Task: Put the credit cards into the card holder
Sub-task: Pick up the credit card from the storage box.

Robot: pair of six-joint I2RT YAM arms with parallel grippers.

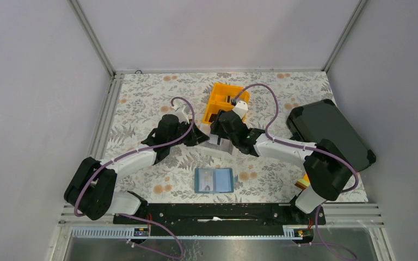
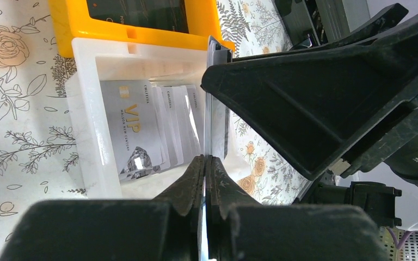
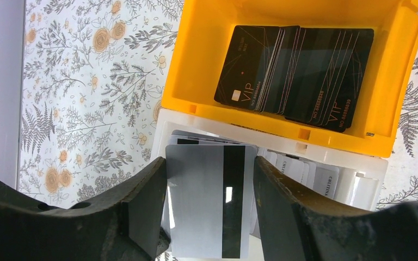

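So the right gripper [image 3: 211, 204] pinches a pale credit card [image 3: 196, 212] by its long edges; the left gripper [image 2: 206, 176] clamps one edge too. The card holder [image 1: 213, 180] lies open, room all around.

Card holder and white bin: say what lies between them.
Nothing. In the top external view, only bare floral tablecloth separates the open card holder from the white bin.
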